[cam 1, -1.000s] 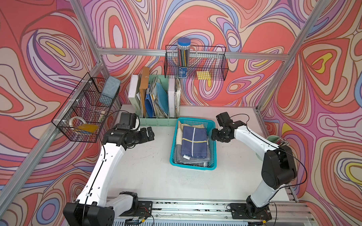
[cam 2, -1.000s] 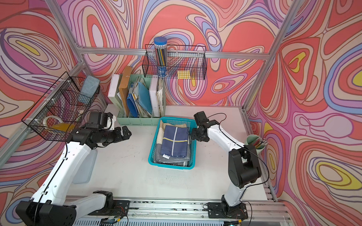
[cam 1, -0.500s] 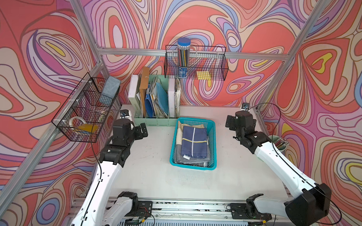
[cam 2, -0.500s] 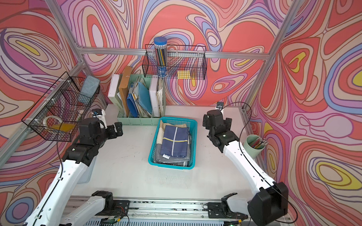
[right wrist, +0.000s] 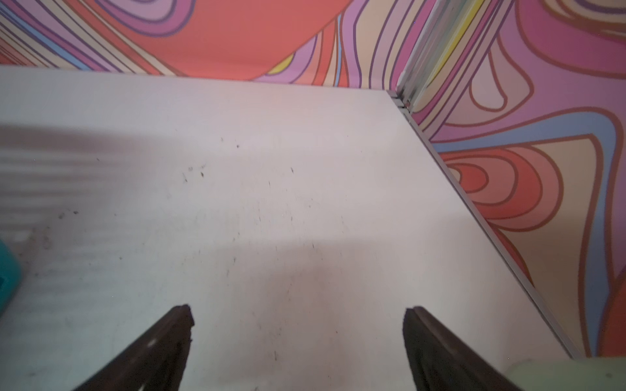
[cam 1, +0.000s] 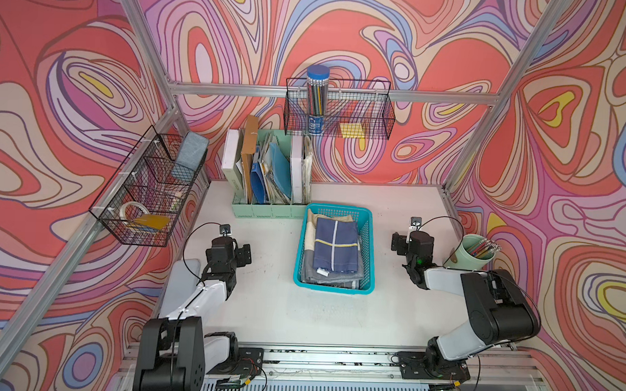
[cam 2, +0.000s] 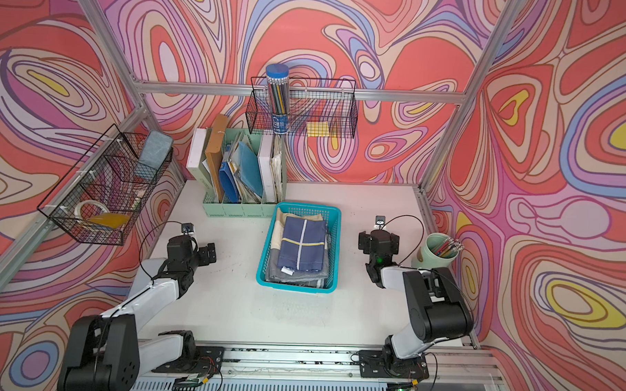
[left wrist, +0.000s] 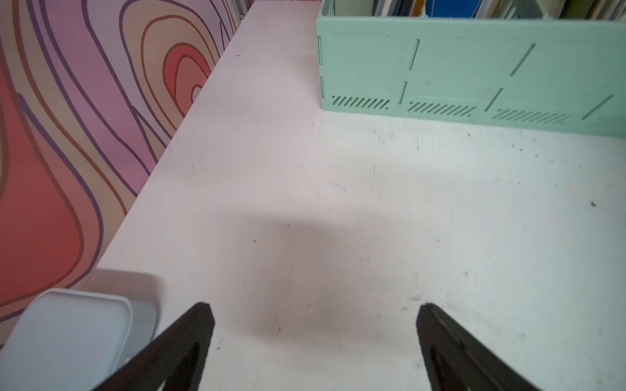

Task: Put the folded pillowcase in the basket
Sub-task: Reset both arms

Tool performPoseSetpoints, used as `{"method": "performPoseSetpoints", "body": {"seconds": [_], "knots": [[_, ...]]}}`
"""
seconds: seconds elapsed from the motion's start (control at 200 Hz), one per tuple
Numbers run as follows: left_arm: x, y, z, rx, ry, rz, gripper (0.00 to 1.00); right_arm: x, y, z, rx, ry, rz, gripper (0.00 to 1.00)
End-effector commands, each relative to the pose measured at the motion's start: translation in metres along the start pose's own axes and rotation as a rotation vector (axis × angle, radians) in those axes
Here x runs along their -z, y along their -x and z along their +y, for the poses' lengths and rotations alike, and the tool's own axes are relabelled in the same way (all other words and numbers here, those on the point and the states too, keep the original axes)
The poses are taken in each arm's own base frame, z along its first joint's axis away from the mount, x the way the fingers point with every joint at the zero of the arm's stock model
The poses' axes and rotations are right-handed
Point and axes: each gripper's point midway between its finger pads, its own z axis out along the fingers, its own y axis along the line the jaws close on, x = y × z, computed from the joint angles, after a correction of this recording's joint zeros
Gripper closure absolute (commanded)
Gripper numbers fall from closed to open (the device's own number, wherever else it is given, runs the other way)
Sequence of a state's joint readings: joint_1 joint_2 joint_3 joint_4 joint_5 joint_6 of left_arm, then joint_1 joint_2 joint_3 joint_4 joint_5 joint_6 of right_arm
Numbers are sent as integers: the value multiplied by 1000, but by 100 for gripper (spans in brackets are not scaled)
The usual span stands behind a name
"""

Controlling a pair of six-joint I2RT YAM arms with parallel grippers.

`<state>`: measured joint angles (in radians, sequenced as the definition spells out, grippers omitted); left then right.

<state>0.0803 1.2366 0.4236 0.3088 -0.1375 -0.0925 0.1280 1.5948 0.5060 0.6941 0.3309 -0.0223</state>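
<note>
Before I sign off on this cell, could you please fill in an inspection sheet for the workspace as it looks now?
Surface: white table, scuffed and speckled, no spills.
Job's things: folded navy pillowcase lies on top of other folded cloths inside the turquoise basket.
Clutter: green file holder at the back; pencil cup on the right; pale grey box under the left arm.
Grippers: left gripper and right gripper both over bare table, jaws wide apart, holding nothing.
Cables: wrist cables loop freely, clear of the basket.
Surroundings: swirl-patterned walls; two black wire baskets hang on the frame.
</note>
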Motion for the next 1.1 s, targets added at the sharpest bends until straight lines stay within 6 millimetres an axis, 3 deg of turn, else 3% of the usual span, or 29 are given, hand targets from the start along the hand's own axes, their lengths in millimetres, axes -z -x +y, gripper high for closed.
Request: {"method": "performPoseSetpoints", "body": {"seconds": [0.0, 0.08, 0.215, 0.285, 0.32, 0.355, 0.546, 1.091], "knots": [[-15, 34, -3, 120, -16, -163, 1, 9, 17, -4, -64, 15, -171, 2], [-28, 30, -4, 113, -5, -166, 1, 13, 12, -9, -93, 25, -205, 2], [-32, 32, -19, 41, -20, -137, 2, 16, 9, -3, -78, 67, -235, 2], [-30, 30, -39, -40, -47, -200, 2, 7, 9, -3, -76, 50, -199, 2], [-29, 19, -43, -62, -52, -226, 2, -1, 7, -4, -82, 46, -162, 2], [-24, 25, -40, -58, -29, -296, 1, -5, 7, -5, -88, 48, -151, 2], [-28, 21, -40, -54, -22, -225, 2, -9, 5, -10, -105, 41, -129, 2], [-27, 23, -42, -64, -34, -251, 2, -8, 5, -10, -105, 37, -134, 2]]}}
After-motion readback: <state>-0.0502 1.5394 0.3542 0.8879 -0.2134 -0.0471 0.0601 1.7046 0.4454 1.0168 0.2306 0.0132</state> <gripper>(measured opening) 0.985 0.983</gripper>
